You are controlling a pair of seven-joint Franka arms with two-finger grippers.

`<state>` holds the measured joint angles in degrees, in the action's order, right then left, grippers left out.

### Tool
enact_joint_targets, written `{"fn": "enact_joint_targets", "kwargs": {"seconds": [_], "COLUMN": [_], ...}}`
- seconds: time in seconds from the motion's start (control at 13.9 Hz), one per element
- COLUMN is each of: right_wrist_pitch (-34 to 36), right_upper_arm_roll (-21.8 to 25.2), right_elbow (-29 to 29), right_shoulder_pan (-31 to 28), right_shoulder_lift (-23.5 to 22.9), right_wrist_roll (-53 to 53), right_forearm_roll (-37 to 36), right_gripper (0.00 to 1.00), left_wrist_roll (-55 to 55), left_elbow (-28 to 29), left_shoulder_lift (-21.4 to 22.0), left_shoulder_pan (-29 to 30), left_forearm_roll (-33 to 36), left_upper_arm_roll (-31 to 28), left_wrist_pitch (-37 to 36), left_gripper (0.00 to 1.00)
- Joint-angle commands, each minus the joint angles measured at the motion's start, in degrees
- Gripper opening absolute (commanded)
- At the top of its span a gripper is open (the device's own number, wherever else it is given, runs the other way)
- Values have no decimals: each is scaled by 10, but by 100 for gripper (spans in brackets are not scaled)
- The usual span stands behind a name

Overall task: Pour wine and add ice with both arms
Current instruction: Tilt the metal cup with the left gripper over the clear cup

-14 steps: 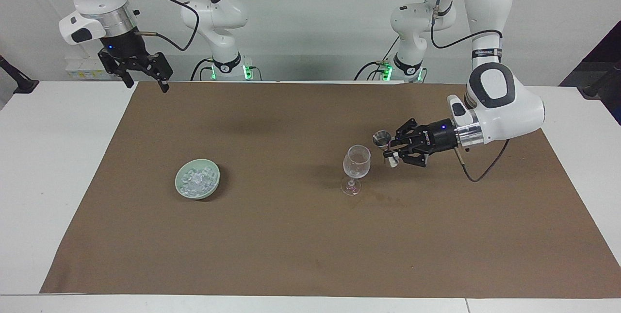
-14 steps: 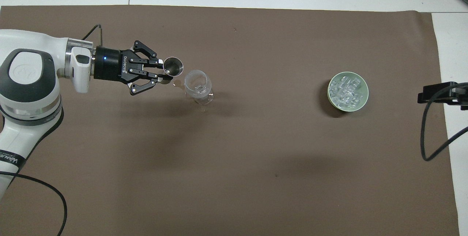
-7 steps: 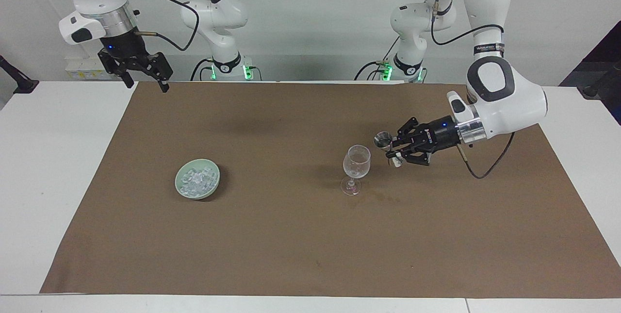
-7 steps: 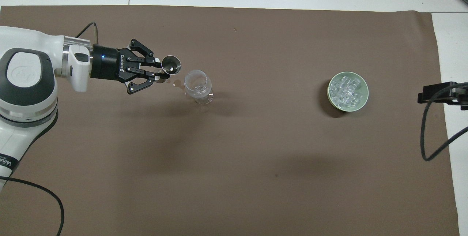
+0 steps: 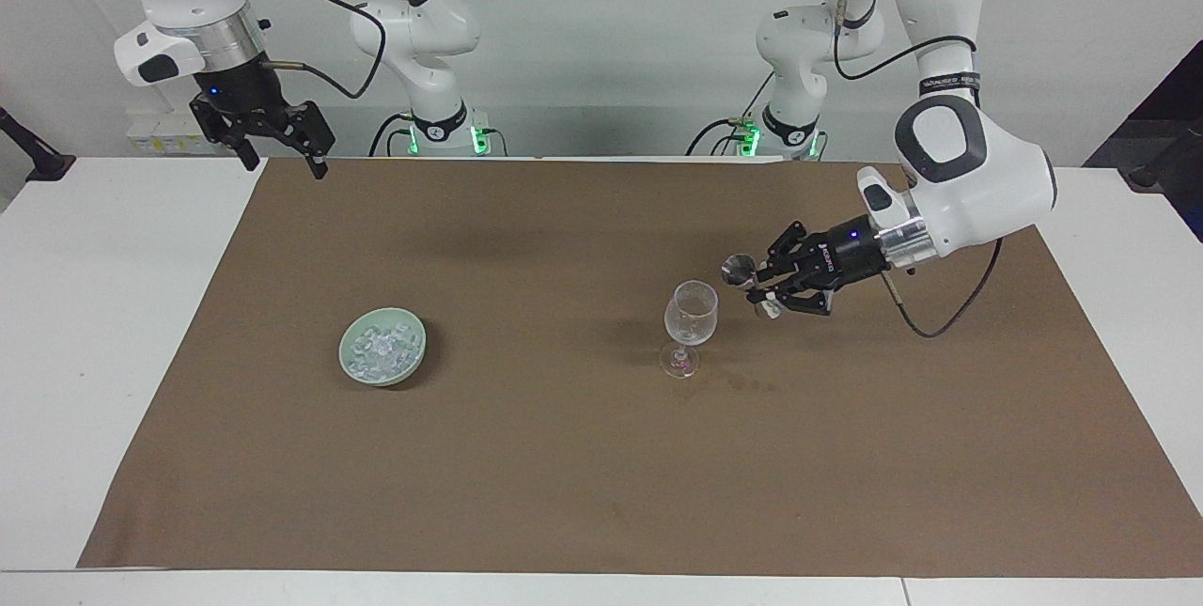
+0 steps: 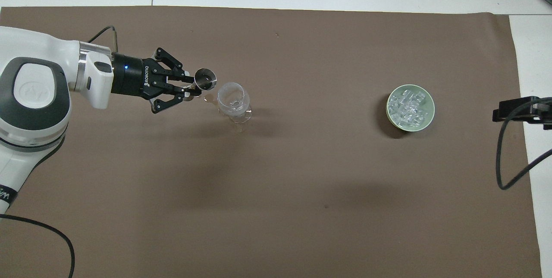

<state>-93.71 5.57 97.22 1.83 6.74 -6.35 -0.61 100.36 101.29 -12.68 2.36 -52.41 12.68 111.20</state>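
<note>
Since a second ago the left arm's wrist is turning a little, with the left gripper (image 5: 763, 291) (image 6: 189, 85) still slanting down toward the wine glass (image 5: 691, 317) (image 6: 233, 99). Its jaws are closing tight on a small metal cup (image 5: 739, 270) (image 6: 205, 79), which is hanging in the air just beside the glass rim, toward the left arm's end of the table (image 5: 113, 305). The cup's mouth is facing the glass in the facing view, though cup and glass are staying apart. The glass is standing upright on the brown mat (image 5: 564, 474) (image 6: 276, 209), with a faint trace of clear liquid at the foot of its stem.

The ice (image 5: 381, 350) (image 6: 407, 106) is sitting heaped in the pale green bowl (image 5: 416, 354) (image 6: 431, 114), which is resting on the mat well apart from the glass, toward the right arm's end of the table. Nothing is touching the bowl or the ice.

The right gripper (image 5: 282, 150) is waiting high over the edge of the mat at its own end of the table, jaws standing wide and holding nothing. Only its dark tip (image 6: 513, 110) and a looping black cable (image 6: 500, 161) are showing at the edge of the overhead view.
</note>
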Motion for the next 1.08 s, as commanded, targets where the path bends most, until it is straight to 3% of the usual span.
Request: {"fn": "enact_joint_targets", "kwargs": {"seconds": [0.0, 1.0], "right_wrist_pitch": [-3, -3], "right_upper_arm_roll": [-5, -5], "right_elbow": [-1, -1], "right_shoulder_pan": [-9, -9], "right_shoulder_lift": [-2, -1], "right_wrist_roll": [12, 12], "right_forearm_roll": [12, 12], "right_gripper": [100, 100], "left_wrist_roll": [-18, -90], "left_elbow": [23, 22], "left_shoulder_lift": [26, 40], "left_shoulder_pan": [-18, -46], "left_forearm_roll": [15, 103], "left_upper_arm_roll": [-11, -12], "left_wrist_pitch": [26, 53], "left_gripper": [0, 0]}}
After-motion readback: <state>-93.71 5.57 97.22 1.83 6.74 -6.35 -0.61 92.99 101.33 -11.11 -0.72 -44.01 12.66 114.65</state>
